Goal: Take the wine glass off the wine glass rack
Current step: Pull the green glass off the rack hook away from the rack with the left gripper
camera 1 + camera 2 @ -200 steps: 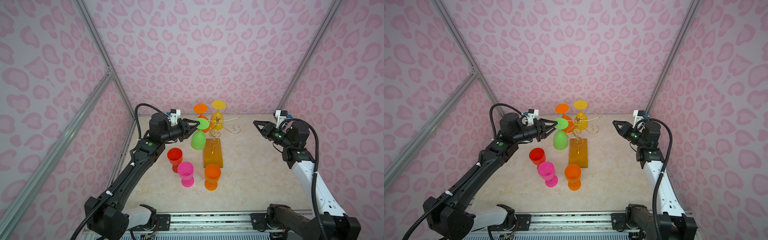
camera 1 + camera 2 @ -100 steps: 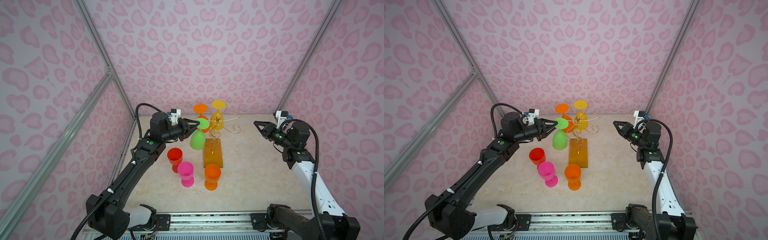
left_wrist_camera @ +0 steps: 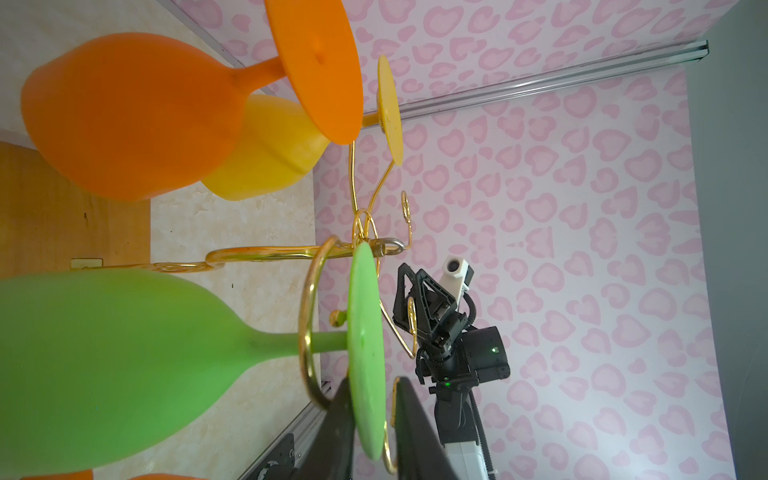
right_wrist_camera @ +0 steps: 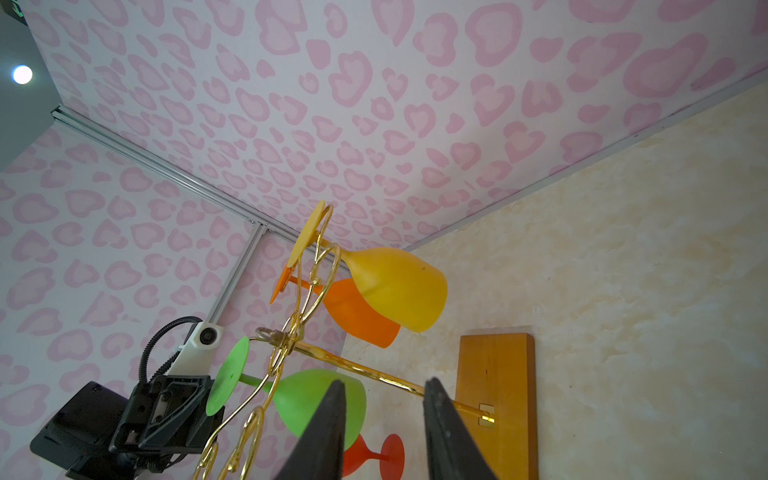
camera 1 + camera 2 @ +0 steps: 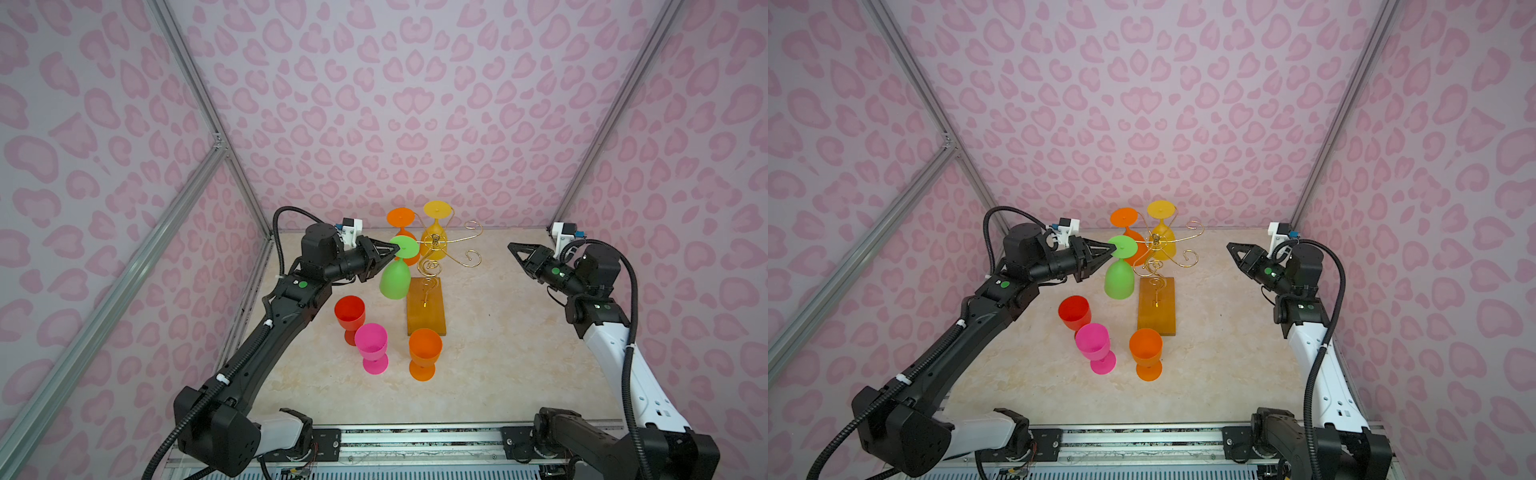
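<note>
- Booth walls in pink heart-blotch print (image 5: 415, 104) on three sides, with aluminium frame posts (image 5: 203, 104) at the corners.
- Beige marble-look tabletop (image 5: 519, 353); both arm mounts sit along its front edge.
- Black left arm (image 5: 266, 345) reaches from the front-left corner toward the rack, with the left gripper (image 5: 392, 250) at the green glass's foot.
- In the left wrist view its jaws are slightly open and straddle the rim of the foot disc (image 3: 365, 332). One finger (image 3: 332, 440) is against the disc. The other is apart from it, with a gold curl in the gap. Not clamped.
- White-and-black right arm (image 5: 623, 361) is raised near the right edge, well apart from the rack. The right gripper (image 5: 512, 248) points at the rack, jaws open with nothing between them.
- Wine glass rack (image 5: 426, 307): thin gold wire stand with curled arms on a flat amber wooden base. It stands mid-tabletop, nearer the back edge.
- Green plastic wine glass (image 5: 395, 278) hangs bowl-down on the rack's front-left arm. Its stem runs through the wire curl, foot on top.
- Orange plastic wine glass (image 3: 124, 116) and yellow plastic wine glass (image 4: 399, 286) hang bowl-down on the rear arms. Their bowls overlap in view; cannot tell if they touch.
- Red plastic goblet (image 5: 350, 311) and pink plastic goblet (image 5: 371, 345) stand upright left of the base, toward the front edge. Pink overlaps red's foot in both top views.
- Orange plastic goblet (image 5: 424, 351) stands upright just beside the base's front end.
</note>
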`<state>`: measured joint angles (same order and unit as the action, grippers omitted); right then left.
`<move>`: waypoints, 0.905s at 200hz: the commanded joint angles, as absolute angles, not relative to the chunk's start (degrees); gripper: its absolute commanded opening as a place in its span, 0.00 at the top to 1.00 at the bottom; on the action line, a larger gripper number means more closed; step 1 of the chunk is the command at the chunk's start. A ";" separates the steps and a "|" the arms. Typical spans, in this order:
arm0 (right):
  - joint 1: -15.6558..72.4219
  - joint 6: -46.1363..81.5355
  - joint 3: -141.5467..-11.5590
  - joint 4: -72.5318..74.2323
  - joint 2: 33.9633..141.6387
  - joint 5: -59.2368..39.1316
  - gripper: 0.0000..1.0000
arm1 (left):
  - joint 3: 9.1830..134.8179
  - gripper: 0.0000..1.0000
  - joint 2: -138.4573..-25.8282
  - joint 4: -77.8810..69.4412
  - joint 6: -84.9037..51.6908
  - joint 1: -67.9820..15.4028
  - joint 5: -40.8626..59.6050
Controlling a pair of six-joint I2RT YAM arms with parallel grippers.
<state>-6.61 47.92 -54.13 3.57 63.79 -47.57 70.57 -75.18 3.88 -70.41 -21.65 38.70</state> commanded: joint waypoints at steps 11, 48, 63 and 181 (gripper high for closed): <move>-6.59 48.07 -54.35 5.63 64.07 -47.79 0.67 | 71.11 0.82 -75.58 3.52 -70.27 -21.45 39.97; -6.59 48.31 -54.48 5.98 64.22 -47.79 0.67 | 71.28 0.88 -75.44 3.60 -70.24 -21.29 39.99; -6.59 48.29 -54.47 5.99 64.34 -47.81 0.67 | 71.37 0.89 -75.40 3.65 -70.31 -21.18 39.99; -6.59 48.87 -53.95 6.70 64.42 -47.96 0.67 | 71.02 0.95 -73.61 2.46 -72.06 -20.58 40.78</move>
